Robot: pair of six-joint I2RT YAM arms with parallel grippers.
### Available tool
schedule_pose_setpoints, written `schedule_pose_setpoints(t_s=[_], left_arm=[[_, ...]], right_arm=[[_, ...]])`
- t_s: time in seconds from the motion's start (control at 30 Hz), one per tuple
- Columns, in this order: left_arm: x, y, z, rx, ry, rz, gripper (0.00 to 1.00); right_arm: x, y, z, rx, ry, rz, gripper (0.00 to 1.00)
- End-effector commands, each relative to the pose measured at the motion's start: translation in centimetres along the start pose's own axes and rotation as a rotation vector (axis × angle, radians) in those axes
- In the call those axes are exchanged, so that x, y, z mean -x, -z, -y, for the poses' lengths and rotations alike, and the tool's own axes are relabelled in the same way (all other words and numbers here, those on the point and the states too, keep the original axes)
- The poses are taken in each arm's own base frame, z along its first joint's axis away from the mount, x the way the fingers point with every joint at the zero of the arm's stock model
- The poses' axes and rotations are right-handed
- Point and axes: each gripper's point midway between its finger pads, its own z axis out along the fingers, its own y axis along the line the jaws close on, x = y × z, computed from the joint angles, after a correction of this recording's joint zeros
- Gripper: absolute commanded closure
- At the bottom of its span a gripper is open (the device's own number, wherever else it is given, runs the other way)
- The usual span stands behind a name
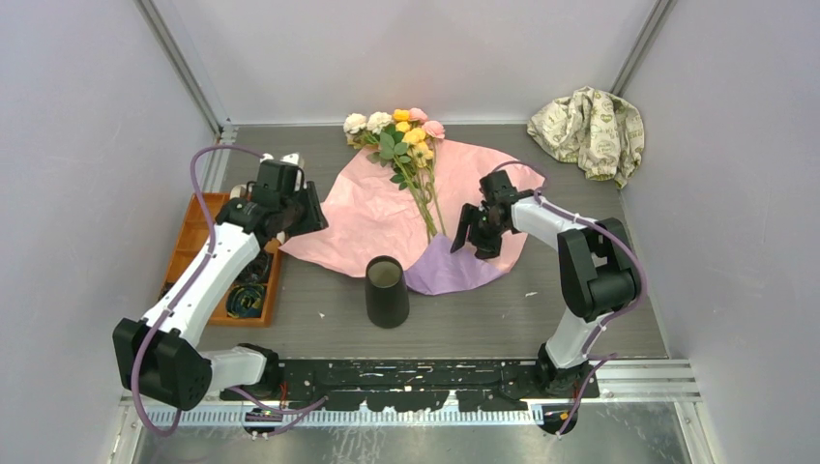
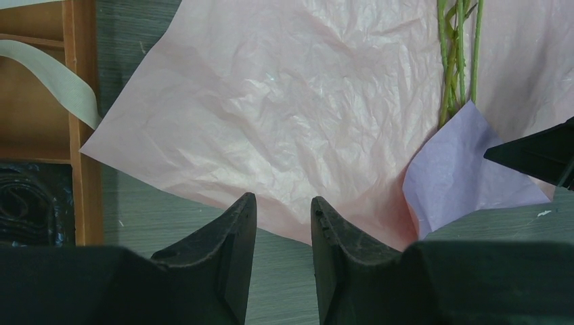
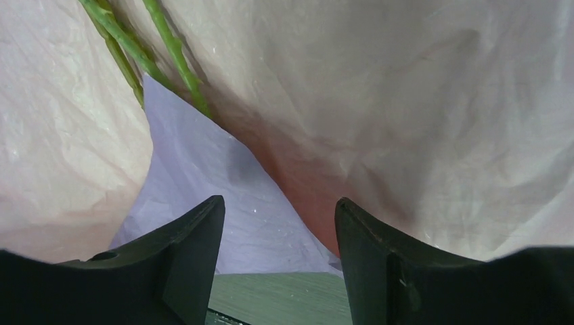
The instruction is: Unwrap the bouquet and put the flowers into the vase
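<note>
A: What could go wrong from here?

B: The paper (image 1: 358, 213) lies spread on the table (image 1: 580, 319) with the flowers (image 1: 411, 145) loose on it, blooms far and stems near. Dragging it could sweep the stems into the vase (image 1: 387, 290), which stands upright just beside its near edge, and tip it.

A: And the fingers?

B: The left fingers (image 2: 240, 217), at the paper's left edge, stand apart and empty. The right fingers (image 3: 203, 223), over its purple corner, do too. A shallow pinch might lift only some stems.

A: Counts?

B: One paper, one bunch, one vase. The stems overlap too much to count.
</note>
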Motion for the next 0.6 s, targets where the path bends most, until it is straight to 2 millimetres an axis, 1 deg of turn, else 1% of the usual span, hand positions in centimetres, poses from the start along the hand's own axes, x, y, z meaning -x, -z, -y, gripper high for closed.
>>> schedule_pose_setpoints(t_s=[0.0,0.03,0.2,0.27,0.33,0.4,0.5,0.57], left_arm=[[0.6,0.6,0.4,-0.018,0.001,0.034,0.63],[0.6,0.6,0.4,-0.021,0.005,0.031,0.64],[0.4,0.8,0.5,-0.030,0.008,0.032,0.63],[0.4,1.0,0.5,-0.029,0.009,0.033,0.63],[0.4,1.2,0.5,-0.030,0.009,0.036,0.64],[0.4,1.4,0.4,-0.032,0.012,0.042,0.63],[0.4,1.4,0.6,-0.043,0.018,0.051,0.63],[0.2,1.4,1.2,-0.076,0.021,0.040,0.63]], right_arm=[[0.3,1.3,-2.4,0.115,0.037,0.030,0.35],[0.1,1.2,-2.6,0.134,0.034,0.022,0.36],[-0.7,1.2,-3.5,0.198,0.025,0.002,0.70],[-0.9,1.8,-3.6,0.205,0.028,0.012,0.79],[-0.9,3.0,-4.1,0.223,0.040,0.037,0.83],[-1.0,4.6,-4.5,0.237,0.053,0.060,0.83],[-1.7,7.0,-5.1,0.263,0.077,0.084,0.83],[-2.4,8.1,-5.3,0.277,0.088,0.087,0.81]])
